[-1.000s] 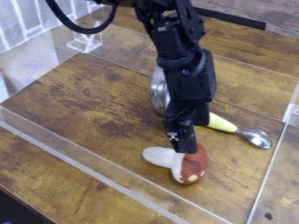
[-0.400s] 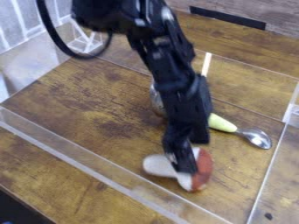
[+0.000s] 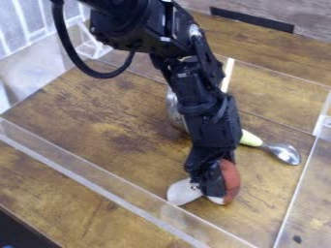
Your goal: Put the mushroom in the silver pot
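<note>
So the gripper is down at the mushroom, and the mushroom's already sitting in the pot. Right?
Not quite. The gripper is down at the mushroom, but the mushroom lies on the wooden table near the front edge, not in the pot. The camera view shows the pot farther back, mostly hidden behind the arm.

We see the mushroom (image 3: pixel 215 184) lying on its side on the wood near the front edge, cream stem pointing left, glossy red-brown cap right. The silver pot (image 3: pixel 173 105) sits behind it, mostly hidden.
</note>
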Action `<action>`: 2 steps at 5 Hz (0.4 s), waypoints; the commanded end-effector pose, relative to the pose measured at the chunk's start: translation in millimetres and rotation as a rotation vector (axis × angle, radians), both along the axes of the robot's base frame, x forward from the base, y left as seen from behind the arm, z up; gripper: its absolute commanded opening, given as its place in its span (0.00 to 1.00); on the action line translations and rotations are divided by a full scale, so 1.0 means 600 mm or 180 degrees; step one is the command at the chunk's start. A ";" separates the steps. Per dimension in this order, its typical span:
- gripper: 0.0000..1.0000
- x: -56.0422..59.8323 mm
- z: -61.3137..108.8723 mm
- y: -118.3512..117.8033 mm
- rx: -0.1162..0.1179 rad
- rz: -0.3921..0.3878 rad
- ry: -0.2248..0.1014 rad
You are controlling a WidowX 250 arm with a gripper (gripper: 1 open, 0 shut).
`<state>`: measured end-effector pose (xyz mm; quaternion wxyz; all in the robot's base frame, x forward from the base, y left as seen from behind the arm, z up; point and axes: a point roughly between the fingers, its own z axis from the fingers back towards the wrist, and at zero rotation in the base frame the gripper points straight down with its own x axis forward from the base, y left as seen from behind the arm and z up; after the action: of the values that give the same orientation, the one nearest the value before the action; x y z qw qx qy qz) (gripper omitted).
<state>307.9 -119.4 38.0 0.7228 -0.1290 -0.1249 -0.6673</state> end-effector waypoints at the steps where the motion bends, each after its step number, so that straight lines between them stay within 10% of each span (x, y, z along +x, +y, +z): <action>1: 0.00 0.018 0.061 0.009 -0.0014 0.0273 -0.0115; 2: 0.00 0.022 0.074 0.031 0.0046 0.0431 -0.0027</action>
<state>309.5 -101.3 52.6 0.7712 -0.1382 -0.0892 -0.6150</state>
